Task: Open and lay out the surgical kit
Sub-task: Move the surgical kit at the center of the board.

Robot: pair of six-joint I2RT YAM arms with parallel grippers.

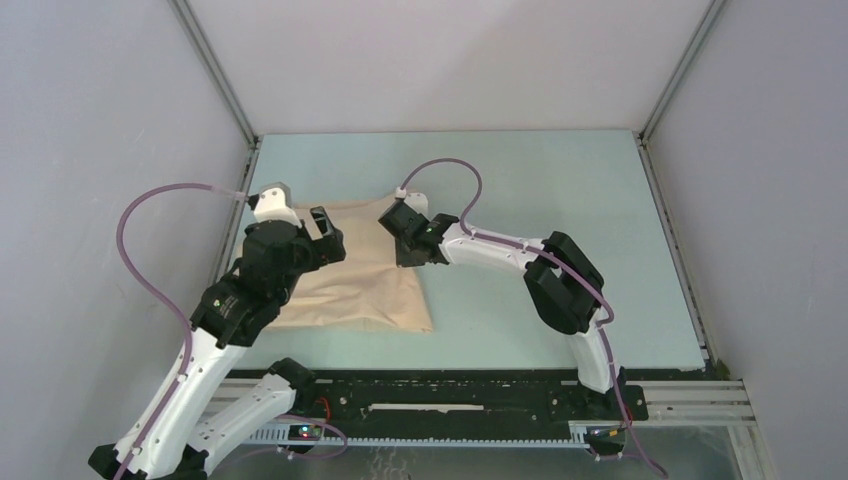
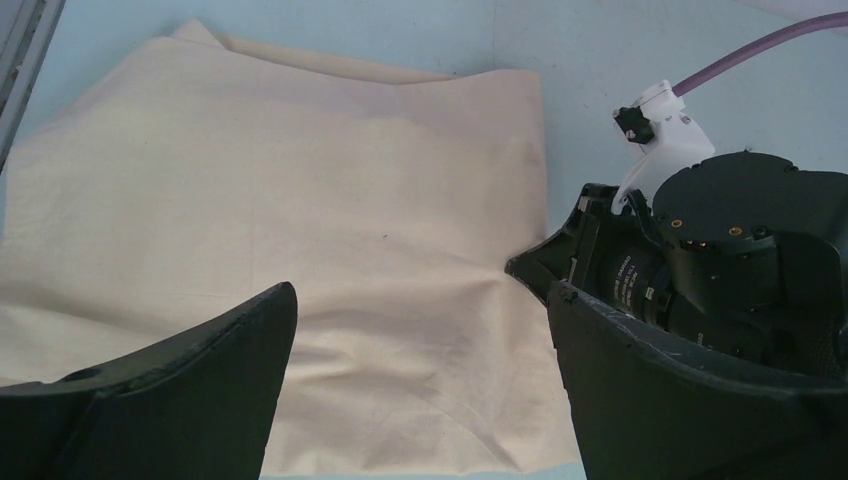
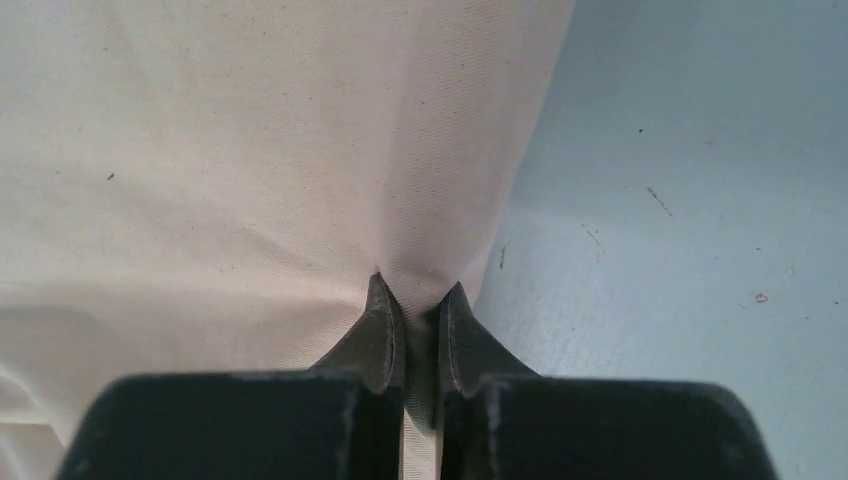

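The surgical kit shows only as a beige wrapping cloth (image 1: 365, 285) lying folded on the pale blue table, left of centre; whatever it wraps is hidden. In the right wrist view my right gripper (image 3: 418, 300) is shut on a pinched fold of the cloth (image 3: 250, 160) near its right edge. From above, that gripper (image 1: 402, 250) sits about midway along the cloth's right edge. My left gripper (image 1: 325, 240) hovers over the cloth's upper left part. Its fingers (image 2: 200, 370) stand wide open above the cloth (image 2: 300, 200), holding nothing.
Grey enclosure walls and metal frame rails (image 1: 215, 70) bound the table (image 1: 560, 200) on all sides. A purple cable (image 1: 450, 170) loops above the right wrist. The right arm's wrist housing (image 2: 740, 240) fills the right of the left wrist view.
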